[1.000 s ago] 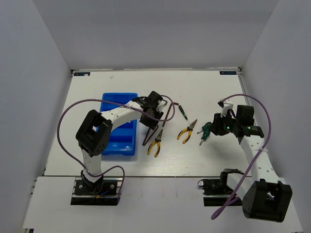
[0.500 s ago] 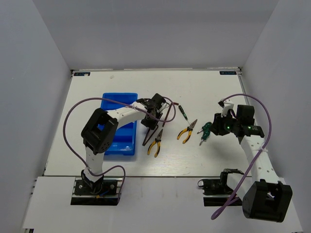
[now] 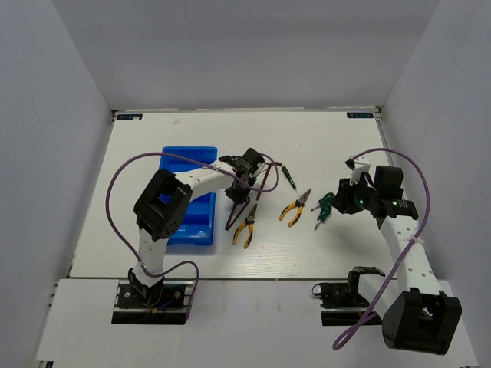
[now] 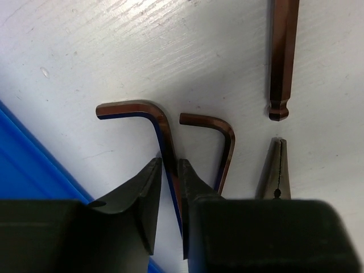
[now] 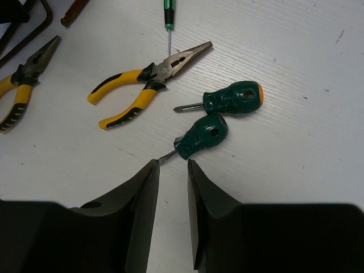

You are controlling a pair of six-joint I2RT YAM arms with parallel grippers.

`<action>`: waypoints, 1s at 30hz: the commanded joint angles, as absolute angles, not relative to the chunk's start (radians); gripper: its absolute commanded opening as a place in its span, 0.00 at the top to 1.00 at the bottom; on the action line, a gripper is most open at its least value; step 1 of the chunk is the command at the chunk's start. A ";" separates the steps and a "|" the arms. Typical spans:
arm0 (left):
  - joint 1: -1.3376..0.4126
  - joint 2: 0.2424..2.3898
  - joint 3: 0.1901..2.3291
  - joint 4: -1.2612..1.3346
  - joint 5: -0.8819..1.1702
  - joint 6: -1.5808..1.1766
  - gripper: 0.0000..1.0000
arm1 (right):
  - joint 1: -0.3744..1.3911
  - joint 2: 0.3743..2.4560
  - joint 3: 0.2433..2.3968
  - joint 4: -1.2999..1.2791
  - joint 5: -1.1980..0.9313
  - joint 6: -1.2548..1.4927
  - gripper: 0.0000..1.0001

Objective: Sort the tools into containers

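In the left wrist view my left gripper (image 4: 170,162) is shut on the long arm of a dark L-shaped hex key (image 4: 149,111) that lies on the table. A second hex key (image 4: 219,126) and a third one (image 4: 282,57) lie just to its right, beside a pliers tip (image 4: 273,170). From above, the left gripper (image 3: 242,184) sits right of the blue bin (image 3: 184,224). My right gripper (image 5: 170,162) is open and empty, its tips just short of a green stubby screwdriver (image 5: 202,135). A second stubby screwdriver (image 5: 233,98) lies beyond it.
Yellow-handled long-nose pliers (image 3: 295,207) lie mid-table, and other pliers (image 3: 245,224) lie below the left gripper. A thin green-and-black screwdriver (image 3: 288,176) lies above the long-nose pliers. Purple cable (image 3: 267,178) loops beside the left gripper. White walls enclose the table.
The left arm's elbow has swung a little to the right and the left gripper has shifted slightly over the hex keys. The right arm has not moved.
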State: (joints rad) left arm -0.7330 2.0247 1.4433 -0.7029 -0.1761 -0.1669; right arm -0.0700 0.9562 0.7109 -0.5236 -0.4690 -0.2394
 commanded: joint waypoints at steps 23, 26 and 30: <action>-0.707 1.942 1.560 -0.750 -0.054 -0.172 1.00 | -0.069 0.897 0.750 -0.514 -0.448 -0.227 0.67; -0.707 1.918 1.635 -0.779 -0.080 -0.172 1.00 | -0.069 0.894 0.750 -0.514 -0.448 -0.227 0.67; -0.707 1.896 1.677 -0.790 -0.113 -0.172 1.00 | -0.071 0.888 0.750 -0.512 -0.446 -0.229 0.67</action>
